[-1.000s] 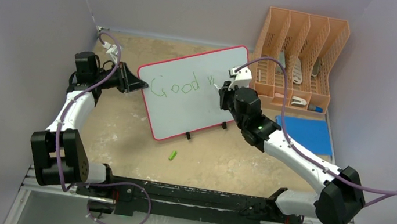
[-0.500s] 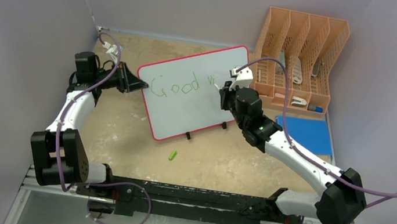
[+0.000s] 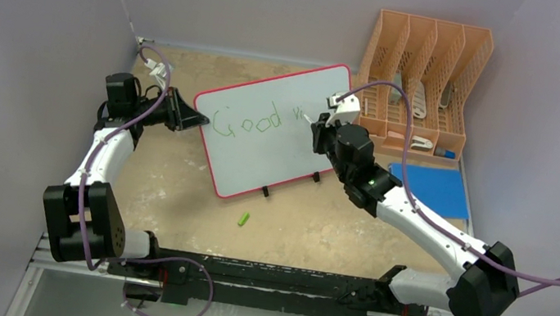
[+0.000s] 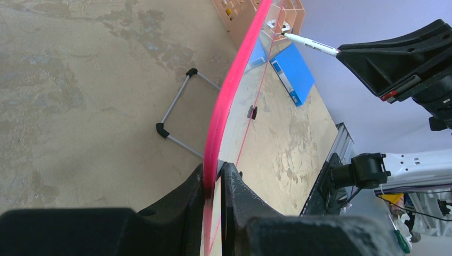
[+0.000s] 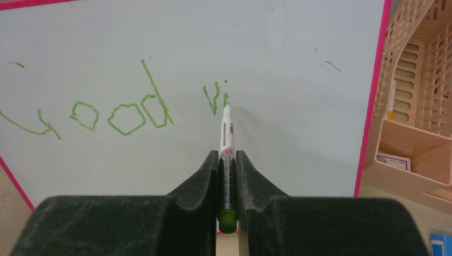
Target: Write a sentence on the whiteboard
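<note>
My left gripper (image 4: 214, 173) is pinching the nine o'clock edge of the large pale grey-white, red-rimmed whiteboard (image 3: 260, 159), which sits mid-table, propped at a tilt. The thin green handwritten sentence (image 5: 128, 117) reads only "Good vi". At its three o'clock end, my right gripper (image 5: 227, 160) is clamped on a slim white green-tipped marker (image 5: 227, 130), whose tip is just off the board.

One whiteboard (image 3: 260, 159), one marker (image 5: 227, 136), one loose green cap (image 3: 243, 219) and one blue pad (image 3: 431, 189) are counted. One orange rack (image 3: 425, 71) with four slots is seen, and one whole green word (image 5: 106, 114) is read. Two grippers are counted: the left gripper (image 4: 215, 173) and the right gripper (image 5: 227, 157).
</note>
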Controlling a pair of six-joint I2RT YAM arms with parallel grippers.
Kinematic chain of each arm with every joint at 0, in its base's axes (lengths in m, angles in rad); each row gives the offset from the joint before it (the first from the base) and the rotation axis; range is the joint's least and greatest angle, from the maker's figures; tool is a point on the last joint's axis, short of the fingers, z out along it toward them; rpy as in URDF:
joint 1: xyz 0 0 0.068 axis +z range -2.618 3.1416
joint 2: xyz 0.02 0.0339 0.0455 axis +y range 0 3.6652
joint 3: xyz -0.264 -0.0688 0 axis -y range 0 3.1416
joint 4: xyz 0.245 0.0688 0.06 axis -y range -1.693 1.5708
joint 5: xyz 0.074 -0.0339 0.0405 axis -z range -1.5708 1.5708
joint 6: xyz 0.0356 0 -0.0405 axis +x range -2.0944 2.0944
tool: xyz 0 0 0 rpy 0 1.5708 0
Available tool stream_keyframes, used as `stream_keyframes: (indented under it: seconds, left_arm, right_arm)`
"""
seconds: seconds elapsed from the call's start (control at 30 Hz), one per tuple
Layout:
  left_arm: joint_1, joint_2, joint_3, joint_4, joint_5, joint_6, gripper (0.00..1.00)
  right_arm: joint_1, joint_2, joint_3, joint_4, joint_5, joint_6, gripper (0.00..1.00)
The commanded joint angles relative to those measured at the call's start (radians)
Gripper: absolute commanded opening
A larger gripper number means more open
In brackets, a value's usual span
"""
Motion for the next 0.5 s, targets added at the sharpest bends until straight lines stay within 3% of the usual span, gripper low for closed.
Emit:
stream_keyframes:
  seconds: [0.0, 0.47]
  left_arm:
    - [-0.019, -0.003, 0.011, -0.027, -0.047, 0.028, 0.0]
    - [-0.019, -0.005, 0.012, -0.029, -0.049, 0.029, 0.0]
  right_arm:
    - [-0.005, -0.011, 0.05, 0.056, 0.03, -0.022, 0.0]
    - [-0.013, -0.006, 0.052, 0.097, 0.043, -0.028, 0.0]
